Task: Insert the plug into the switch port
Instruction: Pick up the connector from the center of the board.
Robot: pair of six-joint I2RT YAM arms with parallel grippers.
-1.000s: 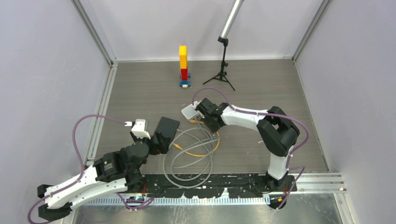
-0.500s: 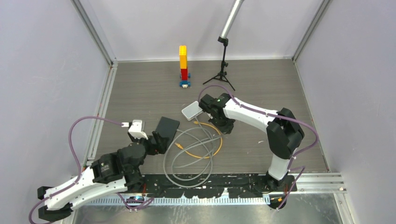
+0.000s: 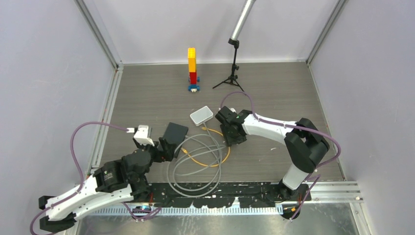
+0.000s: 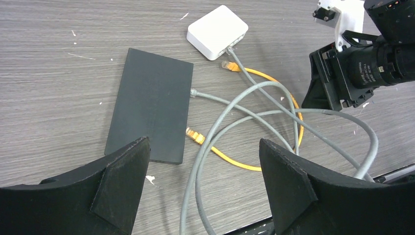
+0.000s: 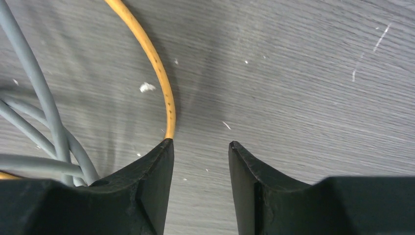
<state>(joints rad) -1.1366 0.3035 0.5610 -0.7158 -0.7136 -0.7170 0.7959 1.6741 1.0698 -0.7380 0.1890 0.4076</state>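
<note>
R tool (image 5: 200,147) part open, empty, low over counter (image 5: 318,73), orange cable (image 5: 157,66) beside one finger. L tool (image 4: 204,144) wide open, empty. White box (image 4: 217,31) mid-counter; grey plug (image 4: 229,50) at its switch port (image 4: 226,46), seating unconfirmed. Risk: R tool snags cable loops on lift, tugs plug out.

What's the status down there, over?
Left gripper open, right gripper open, both empty. Grey cable meets white box side; orange plug loose beside it. No obstruction seen.
</note>
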